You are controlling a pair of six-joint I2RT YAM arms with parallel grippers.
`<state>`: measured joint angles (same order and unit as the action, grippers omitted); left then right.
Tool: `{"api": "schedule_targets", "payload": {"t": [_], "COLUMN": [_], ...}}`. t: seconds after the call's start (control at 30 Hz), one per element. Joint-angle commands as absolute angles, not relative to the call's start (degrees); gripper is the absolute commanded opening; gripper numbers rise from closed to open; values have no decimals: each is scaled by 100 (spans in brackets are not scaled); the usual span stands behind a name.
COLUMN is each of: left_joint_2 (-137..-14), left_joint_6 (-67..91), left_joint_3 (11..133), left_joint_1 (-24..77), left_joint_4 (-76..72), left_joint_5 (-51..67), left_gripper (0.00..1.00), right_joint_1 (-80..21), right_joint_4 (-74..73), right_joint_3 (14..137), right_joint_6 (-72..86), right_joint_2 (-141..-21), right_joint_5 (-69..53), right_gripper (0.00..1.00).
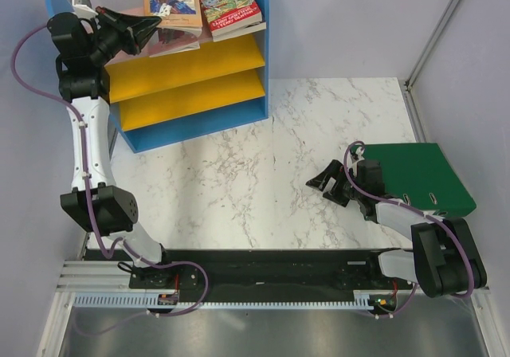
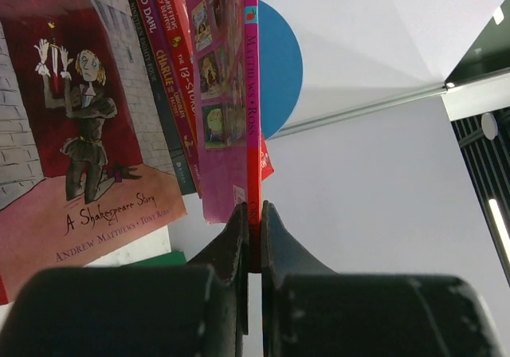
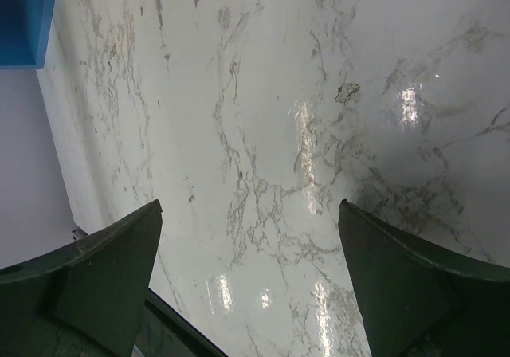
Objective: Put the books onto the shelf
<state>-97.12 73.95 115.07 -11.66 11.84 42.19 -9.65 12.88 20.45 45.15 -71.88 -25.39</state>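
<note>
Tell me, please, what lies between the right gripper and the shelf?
Only bare marble tabletop separates right gripper from shelf; the top external view shows it.

Left arm [image 1: 86, 146] is stretched way out from its base, forearm running up the left side, wrist bent so the left gripper [image 1: 151, 26] points right. Its jaws are pinched tight on the edge of a pink-red book [image 2: 227, 94]. Right arm [image 1: 414, 221] sits folded low, right gripper [image 1: 327, 190] aimed left, fingers [image 3: 111, 269] spread wide, holding nothing.
</note>
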Motion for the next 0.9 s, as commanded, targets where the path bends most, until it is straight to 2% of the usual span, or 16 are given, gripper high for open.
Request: {"api": "schedule_targets", "payload": {"t": [0.0,0.23,0.27,0.5,0.7,0.83,0.87], "left_joint_2": [-9606,-9633,-9624,-9413,-9281,-9264,-9264], "left_joint_6": [7392,7383,7383,7400,7365,7435,7453], "left_joint_3": [11365,10864,10802,10161,9993,9984,9984], "left_joint_1": [-1213,-1213,-1213,-1213,-1204,-1213,-1204], "left_joint_4": [826,712,712,484,475,483,466], "left_joint_5": [4157,4157,4131,3920,3823,3788,3762], "left_gripper": [2,3,7,14,30,54,56], "right_joint_1": [-993,-993,-993,-993,-993,-984,-984], "right_joint_4": [1485,1477,1485,1485,1485,1477,1477], "right_joint_3": [2127,2136,2136,2136,2145,2136,2136], "right_joint_6": [4439,4438,4438,4438,4447,4447,4439], "right_joint_2": [-7207,-7233,-7233,-7233,-7260,-7251,-7242], "right_joint_5": [-2610,-2619,-2628,-2619,-2628,-2637,-2637], "right_gripper": [98,98,98,98,98,98,98]}}
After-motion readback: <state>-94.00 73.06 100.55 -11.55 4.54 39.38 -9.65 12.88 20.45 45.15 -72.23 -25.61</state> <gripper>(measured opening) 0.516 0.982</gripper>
